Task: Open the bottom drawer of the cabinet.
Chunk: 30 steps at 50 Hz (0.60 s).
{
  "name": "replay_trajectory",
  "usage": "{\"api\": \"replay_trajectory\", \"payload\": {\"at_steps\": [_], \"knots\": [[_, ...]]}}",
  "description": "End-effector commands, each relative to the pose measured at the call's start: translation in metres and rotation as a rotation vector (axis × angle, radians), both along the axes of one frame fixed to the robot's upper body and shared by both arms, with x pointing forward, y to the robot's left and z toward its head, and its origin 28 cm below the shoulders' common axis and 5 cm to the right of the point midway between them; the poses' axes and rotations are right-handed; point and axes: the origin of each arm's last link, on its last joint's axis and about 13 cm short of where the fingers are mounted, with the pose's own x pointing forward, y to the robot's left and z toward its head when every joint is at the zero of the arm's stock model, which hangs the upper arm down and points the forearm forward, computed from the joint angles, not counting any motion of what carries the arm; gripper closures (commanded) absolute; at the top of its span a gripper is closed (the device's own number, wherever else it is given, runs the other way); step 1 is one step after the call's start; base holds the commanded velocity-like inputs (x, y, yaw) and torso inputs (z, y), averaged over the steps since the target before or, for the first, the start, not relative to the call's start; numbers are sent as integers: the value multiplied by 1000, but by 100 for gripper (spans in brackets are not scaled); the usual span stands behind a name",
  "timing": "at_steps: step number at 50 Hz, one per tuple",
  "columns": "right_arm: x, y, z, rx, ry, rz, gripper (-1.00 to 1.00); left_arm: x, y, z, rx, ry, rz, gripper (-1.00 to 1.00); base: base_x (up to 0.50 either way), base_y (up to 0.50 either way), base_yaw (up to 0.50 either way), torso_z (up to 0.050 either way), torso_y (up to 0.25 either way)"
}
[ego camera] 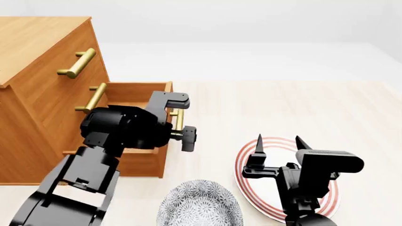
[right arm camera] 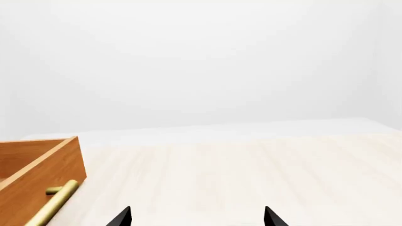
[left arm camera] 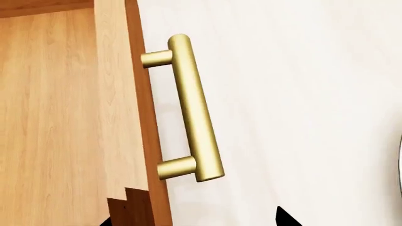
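One bottom drawer (ego camera: 141, 94) stands pulled out; left hand (ego camera: 179, 125) state unclear; right hand (ego camera: 277, 142) released.

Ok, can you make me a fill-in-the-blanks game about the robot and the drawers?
1. The cabinet has ___ drawers stacked up.
2. The bottom drawer is pulled ___.
3. The right hand hovers over a plate with ___ rings.
4. The patterned bowl sits nearest the ___ edge of the head view.

Missing words: three; open; red; bottom
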Motion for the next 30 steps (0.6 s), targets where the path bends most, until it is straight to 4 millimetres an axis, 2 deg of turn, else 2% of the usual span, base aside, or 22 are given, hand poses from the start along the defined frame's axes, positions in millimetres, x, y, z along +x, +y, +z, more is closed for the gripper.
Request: {"api": "replay_trajectory", "payload": {"at_steps": [1, 2, 4, 5, 6, 7, 8, 9, 12, 13, 16, 19, 20, 21, 24, 30], "knots": [[-1, 0, 1, 3, 0, -1, -100, -7, -50, 62, -420, -182, -258, -100, 0, -3, -7, 0, 0], [-1, -1, 1, 3, -1, -2, -100, -8, -49, 63, -412, -214, -234, -100, 0, -3, -8, 0, 0], [-1, 0, 2, 2, -4, -3, -100, -8, -42, 71, -282, -412, -67, -100, 0, -3, -8, 0, 0], [-1, 0, 2, 1, -5, -4, -100, -11, -40, 74, -313, -415, -49, -100, 0, -3, -7, 0, 11], [0, 0, 4, -1, -9, -6, -100, -18, -33, 84, -260, -547, 26, -100, 0, -3, -7, 0, 0], [0, 0, 5, -2, -10, -7, -100, -24, -30, 89, -296, -549, 18, -100, 0, 0, 0, 0, 0], [0, 1, 5, -5, -14, -7, -100, -39, -21, 99, -281, -643, 59, -100, 0, 0, 0, 0, 10], [0, 1, 5, -6, -15, -8, -100, -48, -18, 103, -300, -661, 42, -100, 0, 0, 0, 10, 0], [0, 2, 5, -13, -19, -9, -100, -75, -7, 104, -296, -728, 48, -100, 0, 0, 0, 0, 0], [0, 2, 6, -16, -23, -8, -100, -85, -2, 100, -328, -739, 49, -100, 0, 0, 0, 0, 0], [2, 4, 15, -36, -52, -6, -100, -117, 11, 70, -319, -764, 23, -100, 0, 0, 0, 0, 0], [2, 7, 26, -58, -89, 8, -100, -137, 16, 51, -289, -844, 15, -100, 0, 0, 0, 0, 0], [1, 8, 34, -77, -114, 6, -100, -146, 18, 44, -278, -921, 9, -100, 0, 0, 0, 0, 0], [0, 9, 40, -90, -140, 4, -100, -149, 20, 38, -204, -968, 62, -100, 0, 0, 0, 0, 0], [-4, 11, 54, -113, -201, 3, -100, -159, 20, 24, -188, -1042, 75, -100, 0, 0, 0, 0, 0], [-14, 15, 80, -184, -346, -6, -100, -167, 21, 16, -273, -1085, 89, -100, 0, 0, 0, 0, 0]]}}
